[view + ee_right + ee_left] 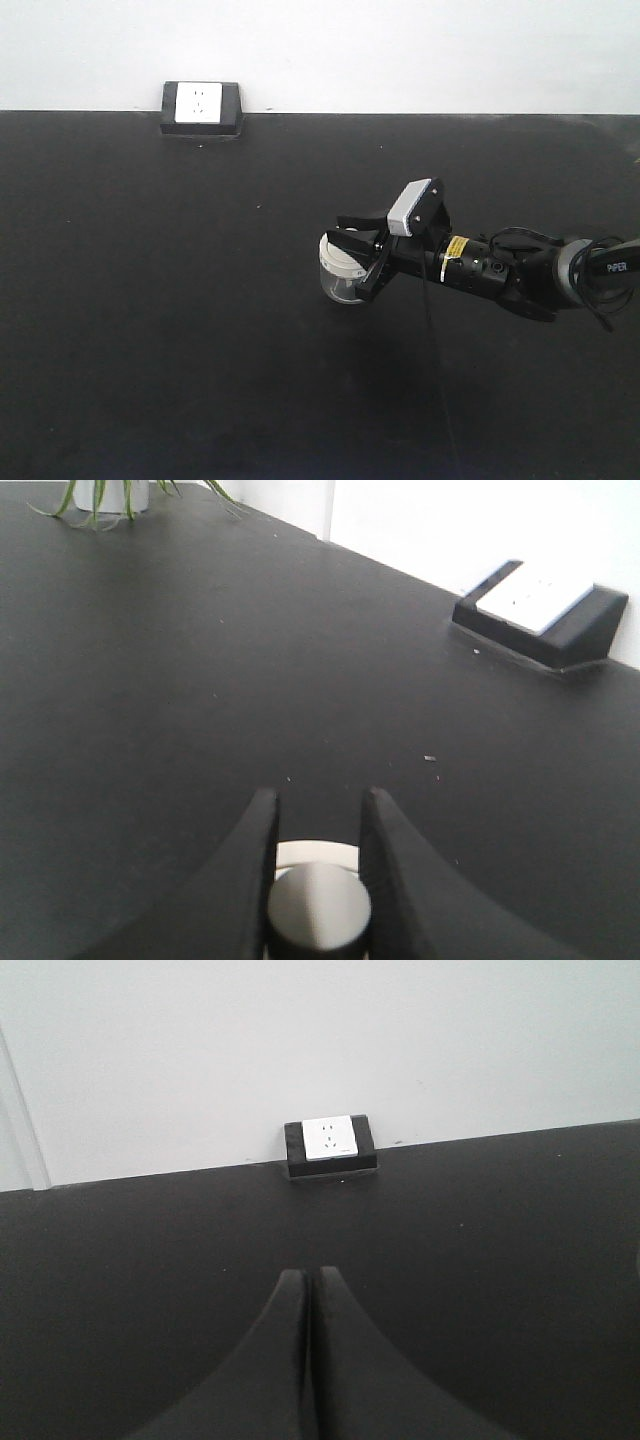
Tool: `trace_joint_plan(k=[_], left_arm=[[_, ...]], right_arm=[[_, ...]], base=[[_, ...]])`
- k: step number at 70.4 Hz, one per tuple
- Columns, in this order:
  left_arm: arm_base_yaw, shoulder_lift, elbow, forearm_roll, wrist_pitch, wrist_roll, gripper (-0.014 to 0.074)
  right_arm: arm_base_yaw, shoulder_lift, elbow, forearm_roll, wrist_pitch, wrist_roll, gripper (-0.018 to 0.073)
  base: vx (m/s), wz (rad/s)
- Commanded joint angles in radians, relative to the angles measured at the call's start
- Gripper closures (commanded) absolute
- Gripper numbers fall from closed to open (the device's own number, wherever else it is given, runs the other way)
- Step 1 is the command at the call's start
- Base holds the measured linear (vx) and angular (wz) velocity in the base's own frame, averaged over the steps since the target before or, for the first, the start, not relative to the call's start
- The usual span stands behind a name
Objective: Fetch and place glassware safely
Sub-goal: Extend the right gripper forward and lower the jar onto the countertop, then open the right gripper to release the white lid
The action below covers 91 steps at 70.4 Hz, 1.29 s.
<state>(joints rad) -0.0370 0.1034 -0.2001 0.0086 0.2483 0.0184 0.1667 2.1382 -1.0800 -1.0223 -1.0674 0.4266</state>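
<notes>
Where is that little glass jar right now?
In the front view, the glass jar stands on the black table, right of centre, between the fingers of the right gripper, well below and right of the wall socket.

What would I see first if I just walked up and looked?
The right gripper, right of the middle of the black table, is closed around the knob of a little glass jar with a white lid. A white power socket sits at the back edge by the wall.

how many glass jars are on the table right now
1. The jar sits right of the table's center, between the right gripper's fingers. None other shows.
</notes>
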Motion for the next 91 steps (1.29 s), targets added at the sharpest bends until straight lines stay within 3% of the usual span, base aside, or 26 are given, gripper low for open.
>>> trace_joint_plan(k=[1, 23, 34, 42, 62, 69, 91], left_arm=[[0.002, 0.012, -0.03, -0.009, -0.071, -0.005, 0.0603], [0.002, 0.012, -0.03, -0.009, -0.071, -0.005, 0.0603], [0.002, 0.012, -0.03, -0.009, -0.071, -0.005, 0.0603], [0.002, 0.012, -0.03, -0.009, -0.071, -0.005, 0.0603], [0.002, 0.012, -0.03, -0.009, -0.071, -0.005, 0.0603], [0.002, 0.012, -0.03, -0.009, -0.071, -0.005, 0.0603], [0.002, 0.012, -0.03, -0.009, -0.071, -0.005, 0.0603]], right_arm=[[-0.004, -0.044, -0.029, 0.055, -0.102, -0.018, 0.056], [-0.004, -0.021, -0.029, 0.055, -0.105, -0.018, 0.0557], [-0.004, -0.021, -0.029, 0.055, -0.105, -0.014, 0.0505], [-0.004, -0.021, -0.029, 0.054, -0.104, -0.014, 0.0397], [-0.004, -0.021, -0.029, 0.062, -0.105, -0.014, -0.0065], [-0.004, -0.021, -0.029, 0.076, -0.105, -0.014, -0.0173], [-0.004, -0.035, -0.028, 0.076, -0.105, -0.014, -0.0133]], base=[[0.0, 0.0], [0.0, 0.0], [0.0, 0.0], [0.0, 0.0], [0.0, 0.0], [0.0, 0.0], [0.0, 0.0]])
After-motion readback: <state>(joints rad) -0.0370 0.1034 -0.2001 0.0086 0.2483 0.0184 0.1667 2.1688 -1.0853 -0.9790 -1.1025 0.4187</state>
